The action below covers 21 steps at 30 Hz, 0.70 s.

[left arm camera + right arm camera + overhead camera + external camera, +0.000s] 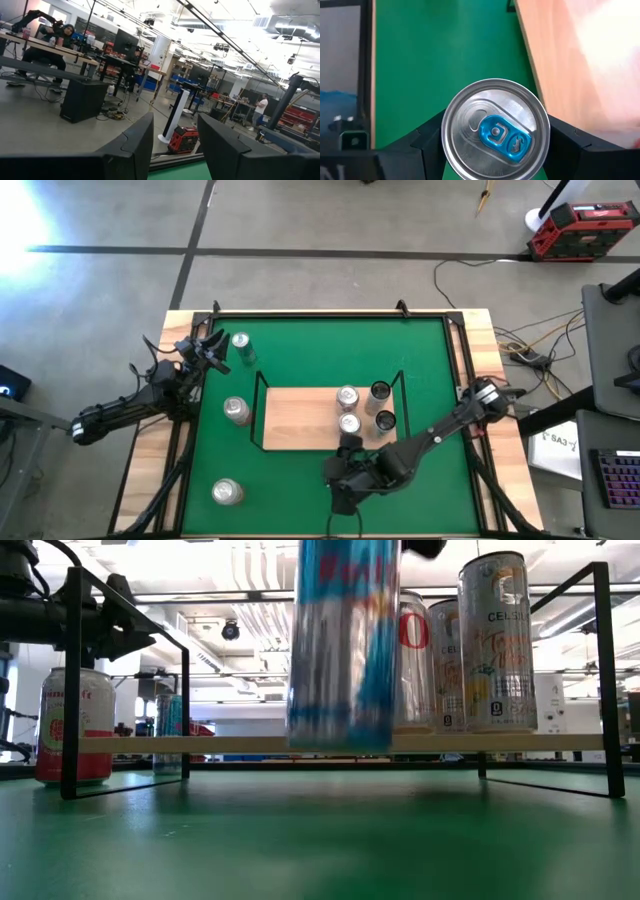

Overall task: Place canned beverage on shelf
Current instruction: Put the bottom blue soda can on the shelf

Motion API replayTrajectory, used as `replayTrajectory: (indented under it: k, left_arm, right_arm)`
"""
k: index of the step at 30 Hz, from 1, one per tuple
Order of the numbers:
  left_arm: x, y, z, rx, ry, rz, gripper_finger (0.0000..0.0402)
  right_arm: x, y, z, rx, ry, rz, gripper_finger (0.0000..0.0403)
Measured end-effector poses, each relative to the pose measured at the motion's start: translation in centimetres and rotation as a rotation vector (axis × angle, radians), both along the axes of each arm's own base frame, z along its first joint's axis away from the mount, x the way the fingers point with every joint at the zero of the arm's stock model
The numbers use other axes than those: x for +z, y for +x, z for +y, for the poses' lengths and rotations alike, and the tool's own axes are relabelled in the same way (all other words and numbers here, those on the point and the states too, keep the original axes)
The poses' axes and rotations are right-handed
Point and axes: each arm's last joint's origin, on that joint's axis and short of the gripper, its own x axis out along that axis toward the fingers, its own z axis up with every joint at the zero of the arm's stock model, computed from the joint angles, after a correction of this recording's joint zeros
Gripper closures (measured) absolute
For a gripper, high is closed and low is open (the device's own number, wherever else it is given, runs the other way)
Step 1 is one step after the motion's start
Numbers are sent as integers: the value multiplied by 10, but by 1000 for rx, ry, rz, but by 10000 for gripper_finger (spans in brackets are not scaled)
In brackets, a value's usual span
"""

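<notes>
At the near edge of the shelf [305,418], the right gripper [349,448] holds a blue-and-silver can [344,645] upright, its fingers [422,137] clamped against opposite sides of the can just below the rim. The right wrist view looks straight down on the lid and its blue tab, with green table [300,350] surface below and the light wood board to one side, so the can is judged to sit beside the board's edge rather than over it. The low view shows the can's base level with or slightly above the board, clear of the table; this height appears chosen so the can passes over the thin black rail [70,685] without striking it. Four cans already stand on the board: two silver-topped ones [347,396] and two dark-topped ones [380,391], grouped toward the right end. The open wood on the left part of the board is the likely placement area, since it keeps the incoming can away from the standing group. Farther off, three cans [236,410] wait on the table to the left of the shelf. The left gripper [210,350] rests at the far left corner of the table, fingers partly open and empty, well apart from the work.
</notes>
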Motion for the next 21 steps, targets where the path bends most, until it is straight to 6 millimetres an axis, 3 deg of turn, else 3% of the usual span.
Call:
replayTrajectory:
  k: [5,21]
  left_arm:
    - [0,0,0,0,-1,4,264]
    - [0,0,0,0,-2,4,264]
  right_arm:
    - [-14,16,-5,12,21,34,170]
    - [-22,45,-11,13,-12,60,170]
